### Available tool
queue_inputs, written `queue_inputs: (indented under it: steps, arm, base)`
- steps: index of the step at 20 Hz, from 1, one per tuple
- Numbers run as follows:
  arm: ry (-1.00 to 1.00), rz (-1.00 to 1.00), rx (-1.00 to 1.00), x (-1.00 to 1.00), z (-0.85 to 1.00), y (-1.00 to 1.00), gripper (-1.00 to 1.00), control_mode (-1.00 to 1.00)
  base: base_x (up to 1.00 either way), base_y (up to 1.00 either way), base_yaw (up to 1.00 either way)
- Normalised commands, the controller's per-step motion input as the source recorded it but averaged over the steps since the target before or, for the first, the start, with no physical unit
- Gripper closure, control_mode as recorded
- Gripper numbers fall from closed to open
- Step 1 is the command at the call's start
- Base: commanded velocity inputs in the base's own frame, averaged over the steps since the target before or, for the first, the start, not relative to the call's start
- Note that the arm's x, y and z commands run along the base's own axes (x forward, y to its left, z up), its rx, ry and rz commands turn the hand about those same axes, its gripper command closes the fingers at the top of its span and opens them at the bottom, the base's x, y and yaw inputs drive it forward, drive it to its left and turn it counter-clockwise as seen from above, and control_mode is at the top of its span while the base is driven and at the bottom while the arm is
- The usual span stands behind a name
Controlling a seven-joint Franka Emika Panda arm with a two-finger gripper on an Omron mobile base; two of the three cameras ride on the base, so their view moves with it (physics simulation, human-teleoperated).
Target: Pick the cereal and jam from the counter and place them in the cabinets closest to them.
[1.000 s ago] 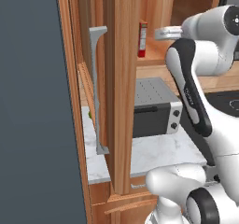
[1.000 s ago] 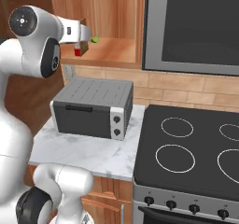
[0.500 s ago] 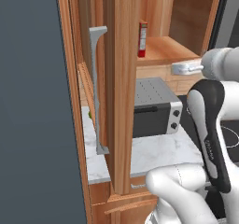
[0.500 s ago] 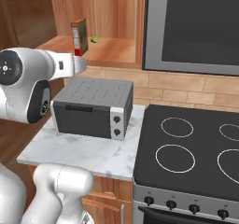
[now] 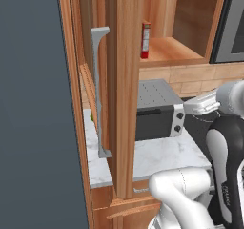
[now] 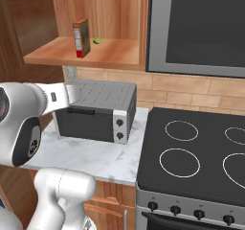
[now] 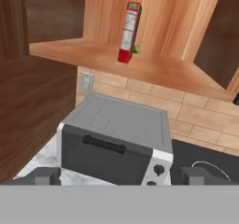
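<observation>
We record the cereal (image 6: 81, 38) standing upright on the lower plank shelf of the open cabinets (image 6: 57, 51), near the shelf's middle, with a small green item (image 6: 97, 40) just beside it toward the back wall. In the left base view the same red box (image 5: 146, 40) shows edge-on at the shelf's front, to the right of the open cabinet door (image 5: 123, 89), which carries the long grey bar handle (image 5: 99, 90).

In the hand view the cereal (image 7: 129, 31) sits up on the shelf, well apart from the gripper (image 7: 120, 175). Its two dark fingertips (image 7: 43, 176) stand far apart at the bottom of that view, with nothing between them: we note the claw as fully spread and empty.

The toaster oven (image 6: 95, 110) rests on the counter (image 6: 91, 156) directly under the shelf, its door handle and two knobs facing us. The black stovetop (image 6: 201, 155) lies just to its right, touching the counter's edge. The microwave (image 6: 196, 28) hangs above the stovetop, next to the open shelf.

The arm's white forearm (image 6: 45, 98) reaches across in front of the toaster oven's left side in the right base view. We cannot make out the jam from these frames.
</observation>
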Motion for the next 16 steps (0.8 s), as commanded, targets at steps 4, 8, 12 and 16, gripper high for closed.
queue_inputs:
  steps: [4, 8, 12, 16]
  arm:
    - [0.02, 0.05, 0.0, -0.11, -0.18, -0.01, -1.0, -1.0]
    - [0.0, 0.0, 0.0, 0.0, 0.0, 0.0, -1.0, -1.0]
    - [0.0, 0.0, 0.0, -0.05, -0.02, 0.0, -1.0, -1.0]
    - [0.0, 0.0, 0.0, -0.09, -0.04, 0.0, -1.0, 1.0]
  base:
    - [0.0, 0.0, 0.0]
    - [0.0, 0.0, 0.0]
    - [0.0, 0.0, 0.0]
    - [-0.39, -0.03, 0.01]
